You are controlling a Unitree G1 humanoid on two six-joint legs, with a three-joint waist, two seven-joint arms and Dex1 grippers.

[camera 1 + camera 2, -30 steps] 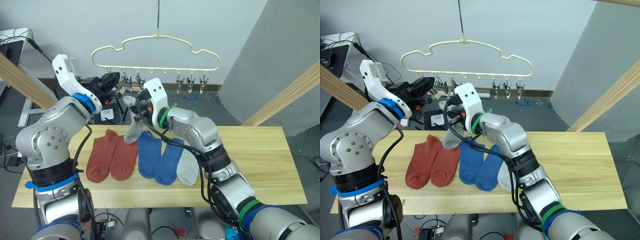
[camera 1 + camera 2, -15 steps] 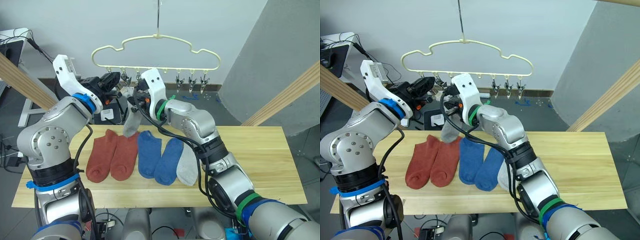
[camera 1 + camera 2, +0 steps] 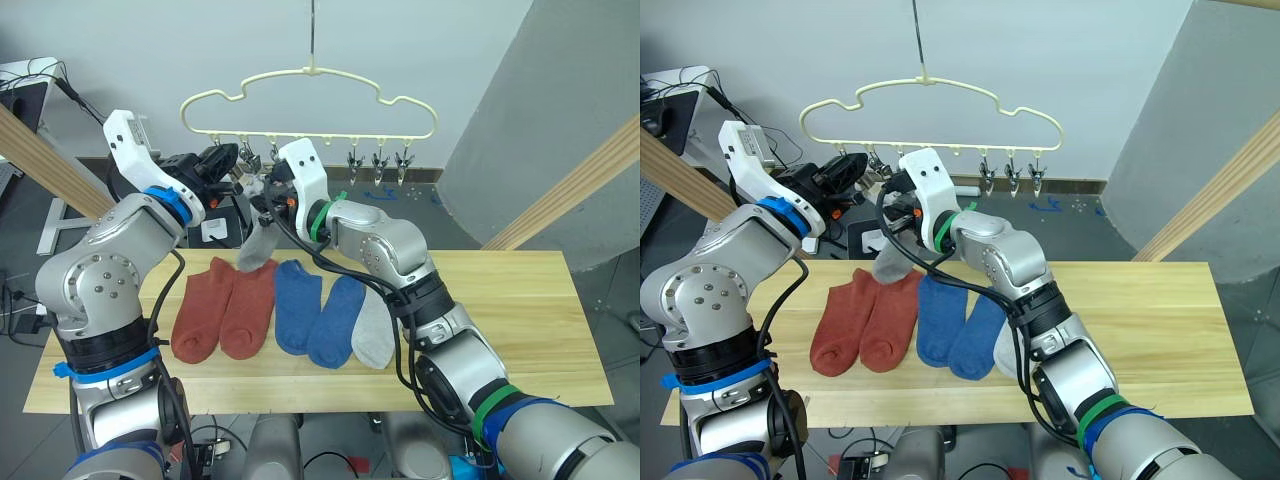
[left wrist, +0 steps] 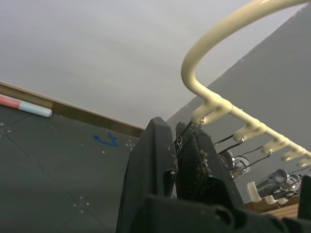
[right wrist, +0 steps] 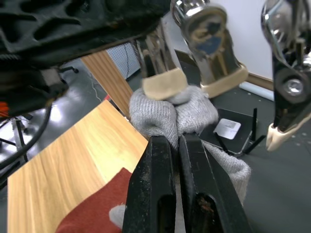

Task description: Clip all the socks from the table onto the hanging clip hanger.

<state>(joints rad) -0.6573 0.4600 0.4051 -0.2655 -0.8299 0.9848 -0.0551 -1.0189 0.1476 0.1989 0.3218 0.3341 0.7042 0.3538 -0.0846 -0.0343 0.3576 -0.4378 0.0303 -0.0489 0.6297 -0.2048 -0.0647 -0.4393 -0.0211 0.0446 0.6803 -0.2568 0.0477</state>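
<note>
At the far left, the left end effector (image 3: 232,165) is raised to the left end of the clip hanger (image 3: 308,100); in the left wrist view its two black fingers (image 4: 160,160) are squeezed on the leftmost silver clip (image 4: 187,141), just under the hanger's pale yellow wire. Just to its right, the right end effector (image 3: 268,200) is clenched on a light grey sock (image 3: 258,245), which hangs from it above the counter (image 3: 520,310). In the right wrist view the bunched cuff of this sock (image 5: 175,109) sits pinched between the black fingers (image 5: 158,184), pushed up against the padded tips of a silver clip (image 5: 163,82); whether that clip actually bites the knit cannot be told.

On the counter below, five socks lie side by side, toes toward the robot: two rust-red socks (image 3: 222,310) on the left, touching each other, then two blue socks (image 3: 318,312), then a second light grey sock (image 3: 373,335) partly tucked under the right arm. The right half of the counter is bare wood. Further silver clips (image 3: 378,165) hang free along the right part of the hanger's lower edge.
</note>
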